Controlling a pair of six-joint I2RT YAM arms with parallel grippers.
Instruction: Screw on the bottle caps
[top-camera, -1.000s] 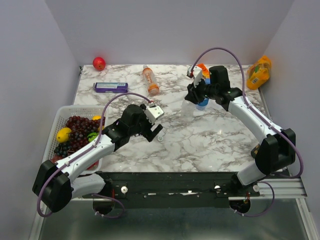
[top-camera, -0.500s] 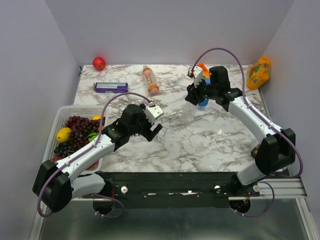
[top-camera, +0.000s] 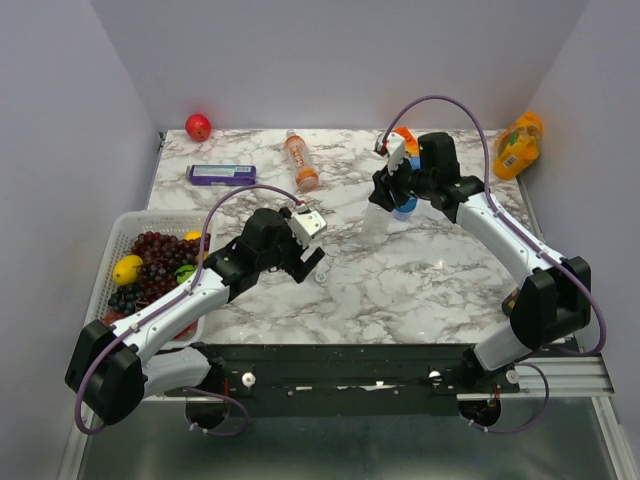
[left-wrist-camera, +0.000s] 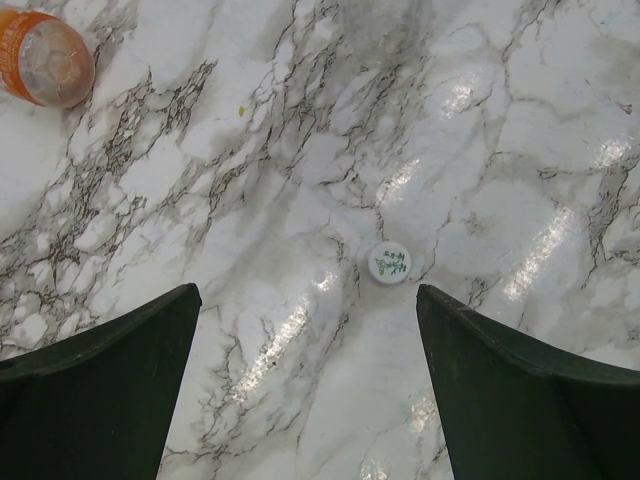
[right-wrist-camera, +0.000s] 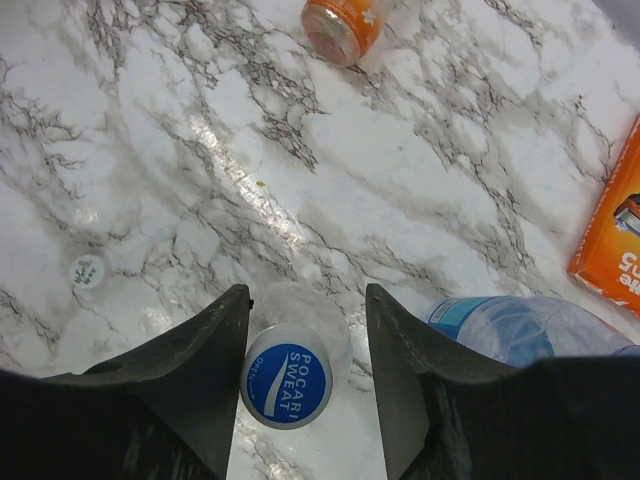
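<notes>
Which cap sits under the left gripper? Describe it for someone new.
On the marble table, look near the middle, beneath the left gripper. A small white cap lies flat there on its own. Green print on top sets it apart from the blue Pocari Sweat cap between the fingers of the right gripper.

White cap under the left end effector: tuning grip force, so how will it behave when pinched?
The white cap looks tiny, so probably very light and easily flicked. Lying flat on the glossy table, it would likely slide, not roll. Its low rim offers the open left end effector little grip.
</notes>
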